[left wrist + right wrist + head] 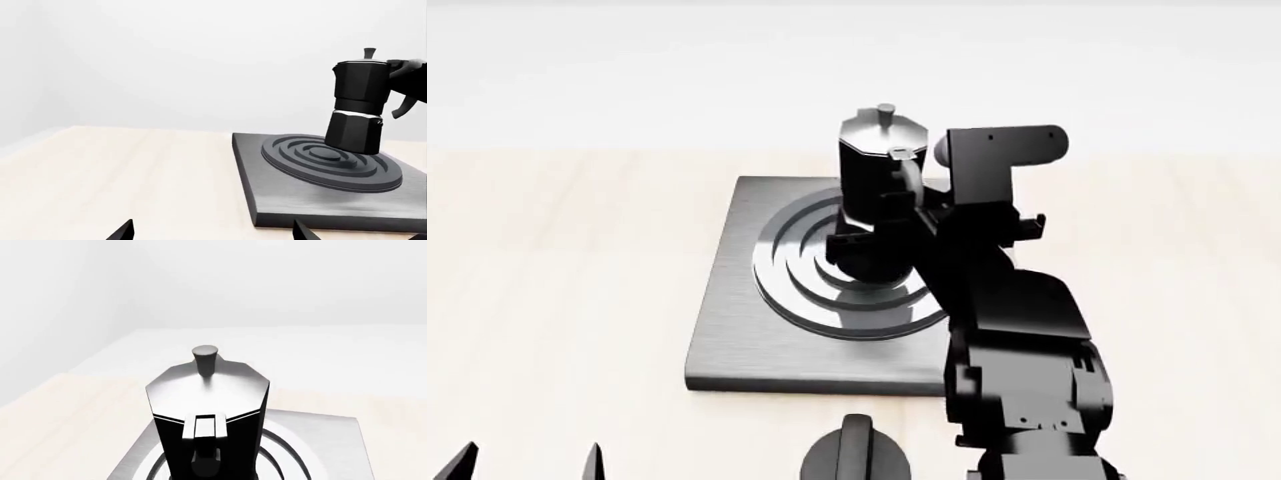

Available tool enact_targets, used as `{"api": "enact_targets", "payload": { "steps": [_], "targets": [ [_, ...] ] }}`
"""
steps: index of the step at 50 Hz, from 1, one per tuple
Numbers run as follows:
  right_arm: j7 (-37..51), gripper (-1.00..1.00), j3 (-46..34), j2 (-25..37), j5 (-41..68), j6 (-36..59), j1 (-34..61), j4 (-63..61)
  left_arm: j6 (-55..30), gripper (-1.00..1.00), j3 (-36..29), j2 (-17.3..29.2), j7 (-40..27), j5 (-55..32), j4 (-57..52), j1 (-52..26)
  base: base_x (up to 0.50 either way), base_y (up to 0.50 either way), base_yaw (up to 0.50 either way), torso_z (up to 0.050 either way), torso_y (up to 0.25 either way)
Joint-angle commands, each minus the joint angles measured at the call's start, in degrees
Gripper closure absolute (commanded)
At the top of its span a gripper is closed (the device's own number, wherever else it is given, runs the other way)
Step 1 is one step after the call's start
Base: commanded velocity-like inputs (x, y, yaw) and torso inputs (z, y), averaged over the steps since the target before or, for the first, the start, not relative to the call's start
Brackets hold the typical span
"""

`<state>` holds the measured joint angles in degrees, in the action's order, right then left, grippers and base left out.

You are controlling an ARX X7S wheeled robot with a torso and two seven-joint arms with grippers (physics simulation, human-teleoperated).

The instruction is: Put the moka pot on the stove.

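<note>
- Glossy black faceted moka pot, narrow waist, silvery lid with knob, no readable markings.
- Upright just above raised rings of stove, slightly tilted.
- Right gripper at pot's handle; grip unclear.
- Left gripper fingertips spread apart.

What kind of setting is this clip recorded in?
Likely a bare simulated kitchen counter: a pale wooden worktop carries a stove with a moka pot just above its rings, a black knob nearby, and blank white surroundings.
</note>
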<state>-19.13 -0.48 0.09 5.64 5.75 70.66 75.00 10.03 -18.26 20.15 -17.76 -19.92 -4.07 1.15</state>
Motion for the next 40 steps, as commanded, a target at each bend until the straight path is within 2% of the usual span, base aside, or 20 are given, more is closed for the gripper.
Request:
{"api": "enact_targets", "payload": {
  "steps": [1, 40],
  "targets": [
    [-0.17, 1.0, 1.44, -0.05, 0.57, -0.17, 0.55, -0.01, 0.14, -1.0, -0.12, 0.2, -0.12, -0.02, -0.29, 0.17, 0.0, 0.0, 0.0, 0.0, 0.0],
    [-0.02, 1.0, 0.07, -0.05, 1.32, 0.41, -0.35, -0.01, -0.03, -1.0, -0.16, 0.81, -0.34, -0.89, -0.59, -0.12, 0.0, 0.0, 0.0, 0.001, 0.001]
  ]
}}
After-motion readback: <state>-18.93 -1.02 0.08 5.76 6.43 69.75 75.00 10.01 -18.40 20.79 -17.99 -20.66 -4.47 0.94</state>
